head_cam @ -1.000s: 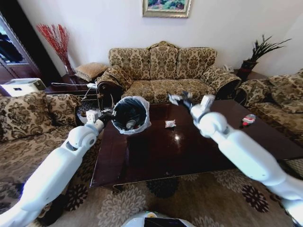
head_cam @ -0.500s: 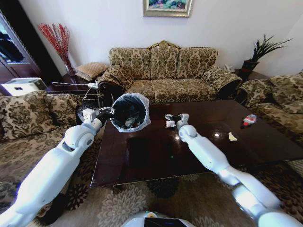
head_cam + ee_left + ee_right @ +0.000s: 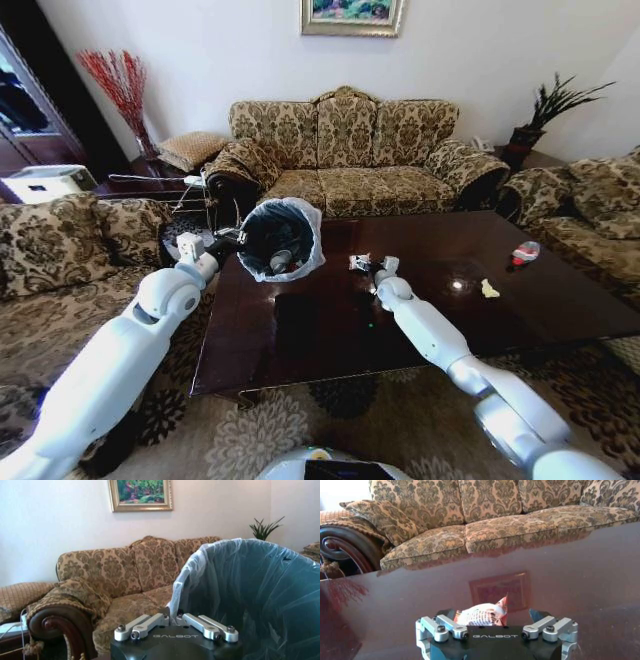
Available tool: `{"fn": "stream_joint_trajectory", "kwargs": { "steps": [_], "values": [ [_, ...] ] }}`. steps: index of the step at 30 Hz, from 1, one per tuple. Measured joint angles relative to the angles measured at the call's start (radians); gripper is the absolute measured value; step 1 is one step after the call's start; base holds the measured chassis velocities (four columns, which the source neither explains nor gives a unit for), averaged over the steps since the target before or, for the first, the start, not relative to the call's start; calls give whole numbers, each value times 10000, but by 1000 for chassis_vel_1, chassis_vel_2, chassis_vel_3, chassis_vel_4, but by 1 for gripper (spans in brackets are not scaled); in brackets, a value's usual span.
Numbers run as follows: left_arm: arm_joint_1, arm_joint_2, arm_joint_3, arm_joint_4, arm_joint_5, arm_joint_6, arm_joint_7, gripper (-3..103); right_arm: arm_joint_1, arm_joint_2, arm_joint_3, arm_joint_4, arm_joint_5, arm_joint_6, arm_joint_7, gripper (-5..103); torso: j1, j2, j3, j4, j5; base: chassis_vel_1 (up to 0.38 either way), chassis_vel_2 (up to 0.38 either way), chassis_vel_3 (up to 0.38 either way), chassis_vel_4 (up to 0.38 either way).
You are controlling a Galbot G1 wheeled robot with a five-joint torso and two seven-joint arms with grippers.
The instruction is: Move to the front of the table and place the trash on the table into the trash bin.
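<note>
Right gripper (image 3: 366, 264): low over the table (image 3: 330, 330), fingers spread wide, a red-and-white wrapper (image 3: 359, 262) lying between them; right wrist view has the wrapper (image 3: 482, 615) between the open jaws, on the wood, contact not clear.
Left gripper (image 3: 233, 241): at the table's left far corner, clamped on the rim of the bin (image 3: 281, 238); left wrist view shows its fingers (image 3: 145, 624) closed on the bag liner's edge.
Bin: black, white bag liner, tilted so its mouth faces the camera; held off the table edge, some trash inside at the bottom.
Writing: "GALBOT" on both gripper bodies in the wrist views; print on the wrapper too small to read.
Other trash: bottle with red label (image 3: 525, 252) at the table's far right side; small pale scrap (image 3: 489, 289) on the right part of the table, well apart from the right gripper.
Head view extra: both arms, whole table, sofas around it, red twigs in the left corner, plant at right.
Left wrist extra: liner (image 3: 250, 592) close up, framed picture (image 3: 141, 495) on the wall, sofa (image 3: 125, 577) behind.
Right wrist extra: picture frame reflected in the glossy tabletop (image 3: 560, 577), sofa cushions beyond.
</note>
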Motion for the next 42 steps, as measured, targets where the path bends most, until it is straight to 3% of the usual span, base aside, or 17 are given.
{"fn": "stream_joint_trajectory", "kwargs": {
  "steps": [4, 7, 9, 11, 12, 15, 16, 17, 19, 22, 24, 27, 33, 35, 39, 42],
  "values": [
    [-8, -46, 0, -9, 6, 0, -7, 2, 119, 140, -5, -349, -98, 16, -194, 88, 1, 0, 0, 1, 0, 0, 0, 0, 0],
    [15, -60, -19, -29, 11, 0, -12, 2, 209, 273, -43, -651, -170, 16, -325, 72, 1, 0, 1, 1, 0, 0, 0, 0, 0],
    [16, -61, -27, -30, 13, -1, -12, 2, 211, 282, -55, -683, -183, 13, -342, 72, 1, 0, 0, 1, 0, 0, 0, 0, 0],
    [8, -62, -33, -30, 14, -5, -14, 2, 201, 283, -89, -711, -208, 1, -349, 61, 0, 0, 0, 0, -1, 0, 0, 0, 0],
    [8, -62, -33, -30, 14, -5, -14, 2, 201, 283, -89, -711, -208, 1, -349, 61, 0, 0, 0, 0, -1, 0, 0, 0, 0],
    [-15, -44, -33, -35, 13, -6, -16, 2, 171, 258, -112, -716, -239, -1, -351, 45, 1, 0, 0, -1, -1, 0, 0, 0, 0],
    [-15, -38, -33, -39, 13, -7, -17, 2, 162, 247, -114, -707, -239, -2, -351, 45, 1, 0, 0, -1, -1, 0, 0, 0, 0],
    [-15, -33, -35, -50, 10, -6, -17, 2, 148, 242, -116, -688, -239, -2, -345, 34, 0, 0, 0, -1, -1, 0, 0, 0, 0],
    [-4, -26, -43, -66, 10, -6, -18, 2, 132, 234, -117, -669, -239, 3, -333, 34, 0, 0, 0, -1, -1, 0, 0, 0, 0],
    [33, -8, -55, -95, 7, -7, -21, 2, 76, 192, -116, -539, -264, 48, -229, 18, 0, 0, 0, 0, -1, 0, 0, 0, 0],
    [38, -6, -56, -99, 7, -7, -20, 2, 59, 166, -115, -465, -285, 63, -179, 18, 0, 0, 0, 0, -1, 0, 0, 0, 0],
    [39, -13, -52, -108, 7, -19, -20, 2, -199, -347, -125, 1179, -527, 125, 498, 3, 2, -1, 2, -1, 2, 0, 0, 0, 0],
    [32, -73, 134, -62, 35, -26, -11, 2, 19, -1325, -310, 4057, -925, 238, 1178, 0, 0, 0, 1, -4, 2, 0, 0, 0, 0],
    [12, -110, 260, 10, 73, -26, -4, 2, 749, -1741, -476, 5683, -308, 48, 1414, 0, 0, 0, 1, -3, -3, 0, 0, 0, 0],
    [-7, -134, 381, 84, 112, -26, -4, 2, 1664, -1971, -729, 7057, 666, -220, 1364, 0, 1, 0, 0, 1, -5, 0, 0, 0, 0],
    [-2, -140, 476, 193, 350, -54, -8, 2, 2607, -2032, -1152, 8629, 2474, -809, 1190, 0, 0, 0, 0, 2, -6, 0, 0, 0, 0]
  ]
}}
